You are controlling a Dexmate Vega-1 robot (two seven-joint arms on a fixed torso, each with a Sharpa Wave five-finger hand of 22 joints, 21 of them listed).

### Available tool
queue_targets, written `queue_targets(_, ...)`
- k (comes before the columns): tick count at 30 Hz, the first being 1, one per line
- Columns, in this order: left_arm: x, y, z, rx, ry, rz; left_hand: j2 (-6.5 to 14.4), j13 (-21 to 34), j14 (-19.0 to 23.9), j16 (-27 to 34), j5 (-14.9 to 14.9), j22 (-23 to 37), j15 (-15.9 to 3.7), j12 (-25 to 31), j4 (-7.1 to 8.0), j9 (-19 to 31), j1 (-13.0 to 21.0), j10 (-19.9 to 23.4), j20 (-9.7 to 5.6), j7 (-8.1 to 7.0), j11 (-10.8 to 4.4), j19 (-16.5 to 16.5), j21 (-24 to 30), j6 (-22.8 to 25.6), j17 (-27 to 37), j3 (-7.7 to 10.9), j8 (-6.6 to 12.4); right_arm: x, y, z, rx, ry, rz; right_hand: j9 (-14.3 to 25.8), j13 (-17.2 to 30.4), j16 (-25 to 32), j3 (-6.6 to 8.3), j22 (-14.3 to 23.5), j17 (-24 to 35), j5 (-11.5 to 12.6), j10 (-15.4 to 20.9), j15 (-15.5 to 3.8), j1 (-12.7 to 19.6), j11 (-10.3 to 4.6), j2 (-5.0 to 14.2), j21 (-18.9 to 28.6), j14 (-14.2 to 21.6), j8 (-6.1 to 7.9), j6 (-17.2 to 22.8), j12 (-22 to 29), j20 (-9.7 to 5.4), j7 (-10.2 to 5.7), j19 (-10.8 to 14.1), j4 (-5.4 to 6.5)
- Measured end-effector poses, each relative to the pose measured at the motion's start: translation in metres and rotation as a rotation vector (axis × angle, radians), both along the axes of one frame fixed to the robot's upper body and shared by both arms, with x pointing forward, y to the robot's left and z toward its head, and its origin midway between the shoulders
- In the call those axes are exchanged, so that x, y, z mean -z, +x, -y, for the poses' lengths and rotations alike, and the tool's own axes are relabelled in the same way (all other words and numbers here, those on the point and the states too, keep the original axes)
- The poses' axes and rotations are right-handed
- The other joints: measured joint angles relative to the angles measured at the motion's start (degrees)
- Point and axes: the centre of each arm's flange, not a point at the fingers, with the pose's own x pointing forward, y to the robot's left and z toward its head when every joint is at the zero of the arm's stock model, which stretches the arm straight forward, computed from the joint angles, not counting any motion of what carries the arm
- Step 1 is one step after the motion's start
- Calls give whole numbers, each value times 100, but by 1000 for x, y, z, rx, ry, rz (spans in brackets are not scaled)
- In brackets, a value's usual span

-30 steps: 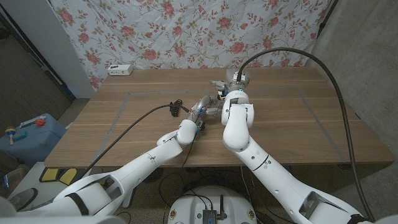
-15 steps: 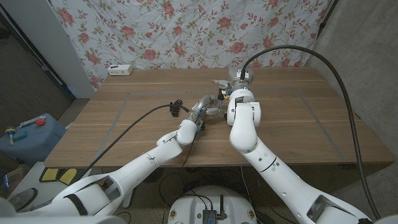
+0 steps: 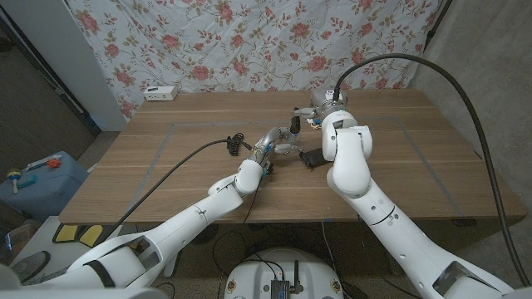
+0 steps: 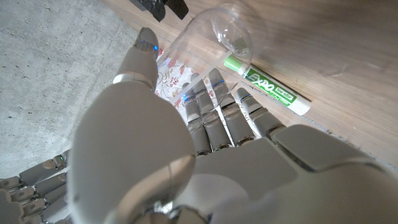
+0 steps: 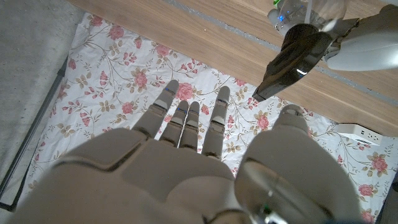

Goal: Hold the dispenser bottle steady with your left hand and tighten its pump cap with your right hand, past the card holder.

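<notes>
The clear dispenser bottle (image 4: 208,34) stands just past the table's middle, and my left hand (image 3: 274,148) wraps around its body (image 3: 287,135). Its pump cap (image 3: 296,111) sticks up above that hand and looks dark and glossy in the right wrist view (image 5: 295,56). My right hand (image 3: 321,115) hovers just to the right of the cap with its fingers (image 5: 186,118) spread and nothing in them. A black card holder (image 3: 310,156) lies on the wood near the bottle, beside my right forearm.
A green marker (image 4: 267,90) lies on the table close to the bottle's base. A white power strip (image 3: 160,93) sits at the far left of the table (image 3: 166,158). A floral cloth (image 3: 249,41) hangs behind it. A black cable (image 3: 191,154) runs along my left arm.
My right arm has swung to the right, uncovering the card holder. The right hand has shifted slightly right of the pump cap. My left hand keeps its hold on the bottle.
</notes>
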Motion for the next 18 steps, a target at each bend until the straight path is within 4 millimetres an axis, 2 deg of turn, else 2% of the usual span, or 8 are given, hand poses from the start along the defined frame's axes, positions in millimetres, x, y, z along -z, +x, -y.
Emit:
queue_targets(4,0,0,0,-1,0,0,0,0,0,0,0,0,0,0,0,0,0,0,0,0,0,0,0,0,0,0,10,-6,-4,11,4,-11,10,1,0,0,72,-7,0,0,-151,14,177,-10,19,0,-160,-62,-165,0,1,-83,-40,-132)
queue_targets(6,0,0,-1,-2,0,0,0,0,0,0,0,0,0,0,0,0,0,-1,0,0,0,0,0,0,0,0,10,-3,-3,10,-35,-25,-20,20,0,0,105,-16,-24,0,-251,34,299,10,23,0,-218,-105,-288,0,-4,-140,-58,-199)
queue_targets(14,-1,0,-1,-5,2,1,0,0,0,0,0,0,0,0,0,0,0,-2,0,0,1,0,0,0,1,0,10,-6,-4,18,-76,-58,-40,52,26,0,288,-16,-51,0,-721,115,829,-76,48,0,-585,-289,-886,0,4,-641,-167,-492)
queue_targets(18,-1,-1,-1,-5,2,1,0,0,0,0,0,0,0,-1,0,0,0,-2,0,0,1,0,0,0,1,0,9,-6,-4,18,-97,-75,-47,53,26,-21,346,-16,-53,0,-941,173,1053,-149,19,0,-768,-300,-1085,0,104,-720,-267,-550)
